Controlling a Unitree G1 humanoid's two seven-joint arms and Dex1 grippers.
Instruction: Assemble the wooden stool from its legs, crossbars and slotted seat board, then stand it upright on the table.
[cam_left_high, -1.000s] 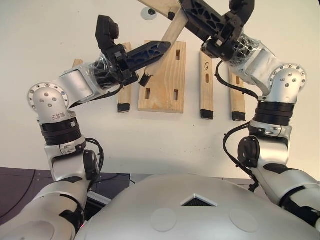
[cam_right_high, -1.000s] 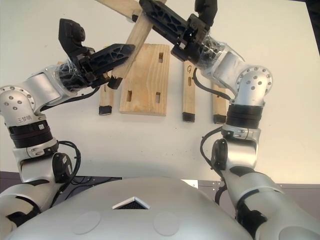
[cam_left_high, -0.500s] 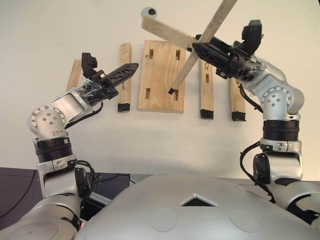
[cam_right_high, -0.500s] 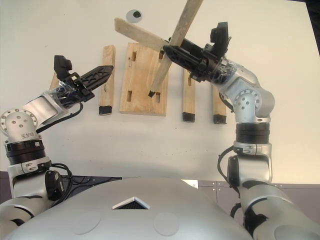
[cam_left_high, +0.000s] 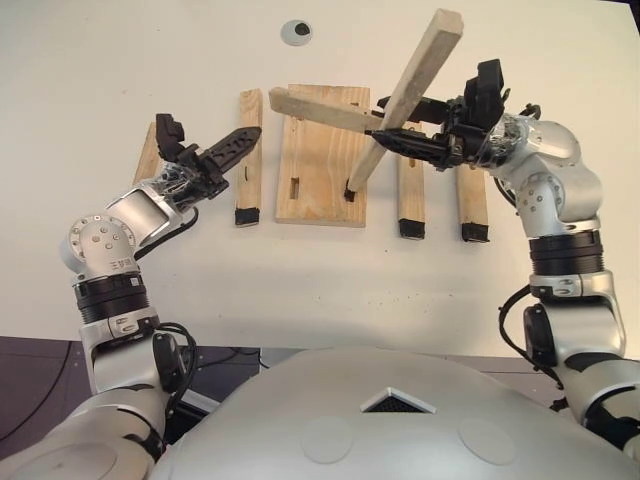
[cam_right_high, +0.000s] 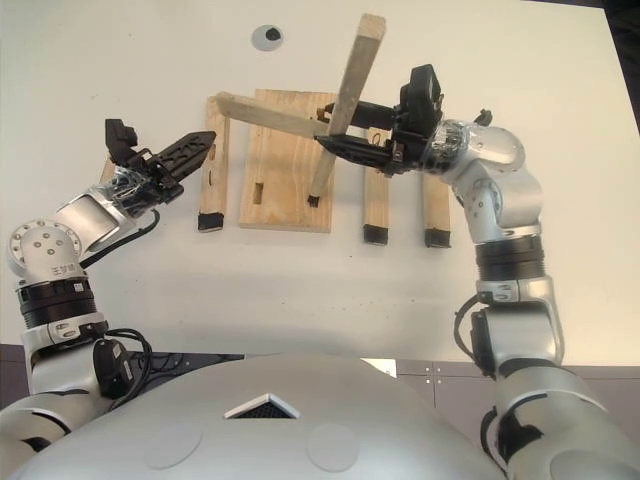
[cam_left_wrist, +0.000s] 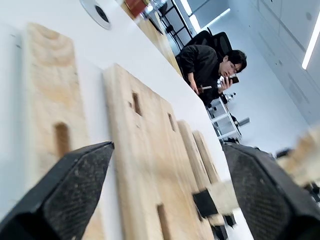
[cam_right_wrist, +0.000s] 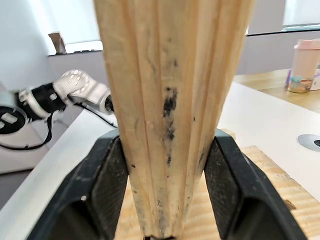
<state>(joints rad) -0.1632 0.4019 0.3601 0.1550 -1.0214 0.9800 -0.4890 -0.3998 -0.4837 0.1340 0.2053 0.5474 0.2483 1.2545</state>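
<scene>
- Left eye view: the seat board (cam_left_high: 318, 170) lies flat on the desk (cam_left_high: 320, 270), nearer the far edge than the near one.
  - The right gripper (cam_left_high: 378, 118) is clamped on the held leg (cam_left_high: 421, 70), which tilts up and to the right.
  - A crossbar (cam_left_high: 320, 108) joined to that leg juts left over the board.
  - The leg's black-capped foot meets the board at its near right slot (seated or only touching, I cannot tell).
  - The left gripper (cam_left_high: 240, 145) hovers with nothing in it over the left loose leg (cam_left_high: 248, 175), which lies just beside the board's left edge.
  - A further crossbar (cam_left_high: 148, 155) lies beyond it, partly hidden by the left arm.
  - A round disc (cam_left_high: 295, 32) sits near the desk's far edge.
- Right eye view: the two right loose legs (cam_right_high: 377, 205) lie side by side, flat, just right of the board and parallel to it.
- Left wrist view: the left gripper's fingers (cam_left_wrist: 65, 195) stand wide apart with nothing between them. The slotted board and the loose leg lie below.
- Right wrist view: both pads (cam_right_wrist: 102, 185) press the sides of the held leg, with the board beneath.
</scene>
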